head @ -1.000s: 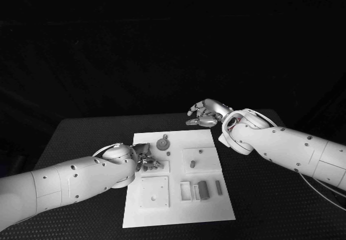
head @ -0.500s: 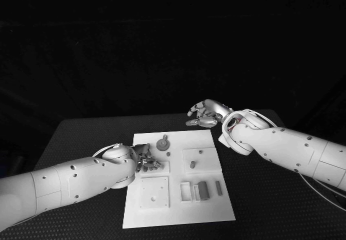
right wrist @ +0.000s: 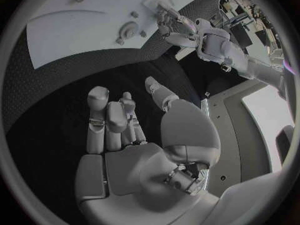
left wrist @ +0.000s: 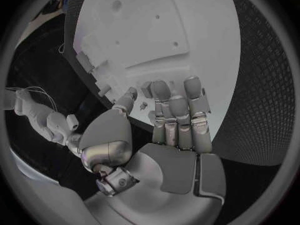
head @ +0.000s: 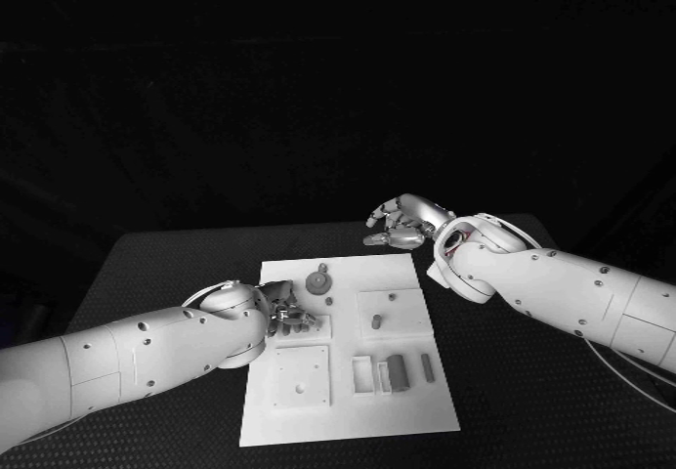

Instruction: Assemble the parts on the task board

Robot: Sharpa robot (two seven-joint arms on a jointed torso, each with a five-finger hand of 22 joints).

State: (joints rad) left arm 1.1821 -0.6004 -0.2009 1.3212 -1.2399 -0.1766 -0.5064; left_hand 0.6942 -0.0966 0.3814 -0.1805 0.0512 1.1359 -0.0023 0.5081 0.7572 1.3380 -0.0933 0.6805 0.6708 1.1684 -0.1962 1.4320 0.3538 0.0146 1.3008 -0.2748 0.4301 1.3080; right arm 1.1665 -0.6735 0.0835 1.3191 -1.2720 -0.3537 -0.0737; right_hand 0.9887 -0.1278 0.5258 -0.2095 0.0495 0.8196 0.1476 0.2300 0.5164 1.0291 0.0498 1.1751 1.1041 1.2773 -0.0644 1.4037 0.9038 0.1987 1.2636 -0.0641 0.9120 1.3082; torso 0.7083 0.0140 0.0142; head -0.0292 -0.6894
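1. Left hand (head: 286, 315) lies over the left edge of the task board (head: 353, 415), about halfway along it. Its fingers (left wrist: 178, 110) are bent down onto the white plate; the left wrist view shows a small part (left wrist: 145, 89) just at the fingertips, but I cannot tell if it is pinched or only touched.
2. Near the front edge of the task board, a square white block (head: 302, 375) sits on the left, and two open white trays, a grey cylinder and a thin grey rod lie in a row on the right.
3. Further back, a small grey peg (head: 376, 319) stands in a square area towards the right edge.
4. Close to the far edge, a round grey part (head: 319, 282) lies on the board.
5. Beyond the far right corner of the board, the right hand (head: 401, 222) hangs above the black table (head: 169, 264), its fingers curled in and holding nothing.
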